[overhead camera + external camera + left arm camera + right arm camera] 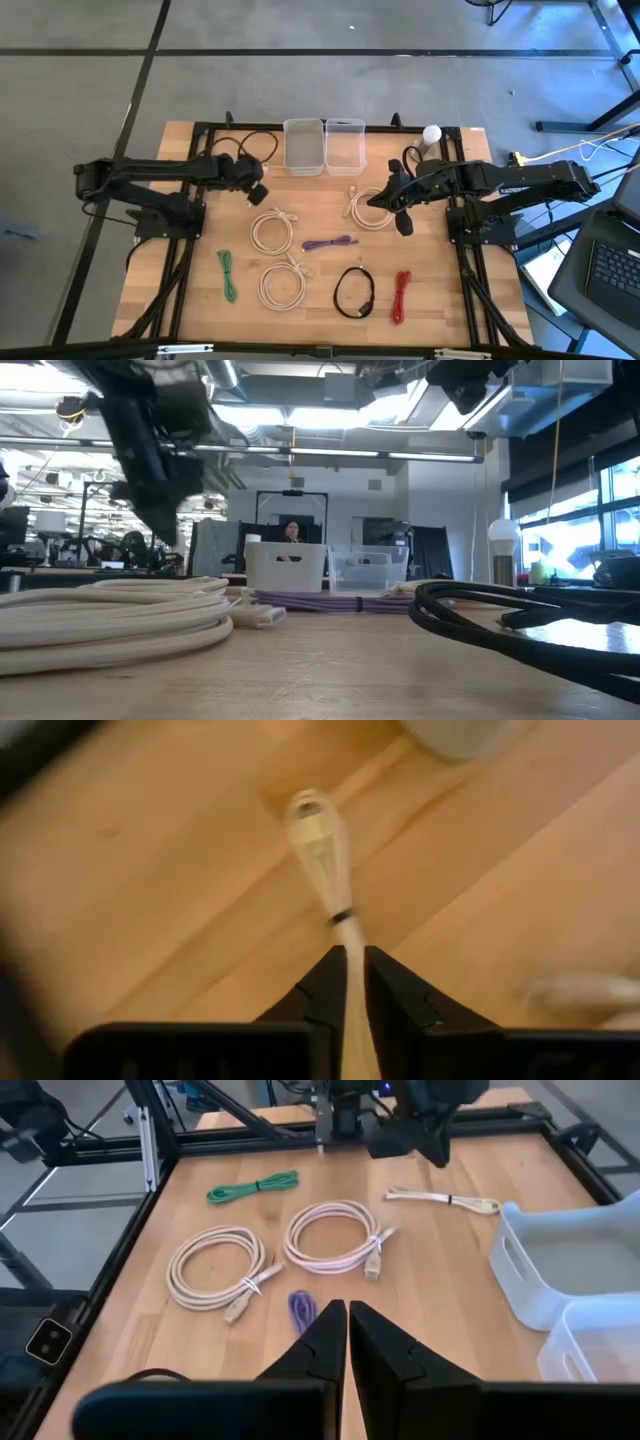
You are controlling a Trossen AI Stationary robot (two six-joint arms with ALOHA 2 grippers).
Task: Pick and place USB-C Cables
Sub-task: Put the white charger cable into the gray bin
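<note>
The left gripper point(350, 982) hangs over the far left part of the tabletop point(190, 290), near the white bin point(304, 147). A thin beige cable point(322, 855) runs straight down the narrow gap between its two dark fingers point(318, 988), its plug end lying on the wood just ahead of the tips. The fingers stand nearly together with the cable in the slot; whether they press it cannot be told.

The right gripper point(347, 1330) hovers over the right side, its fingers closed on nothing, with the purple cable point(301, 1311) on the wood just beyond the tips.

Two cream-white coils point(271, 230) point(283, 284) lie mid-table, a third point(367, 209) beside the right gripper. The green cable point(228, 275) lies near left, the black coil point(354, 293) and red cable point(401, 297) near right. A clear bin point(345, 146) stands beside the white one.
</note>
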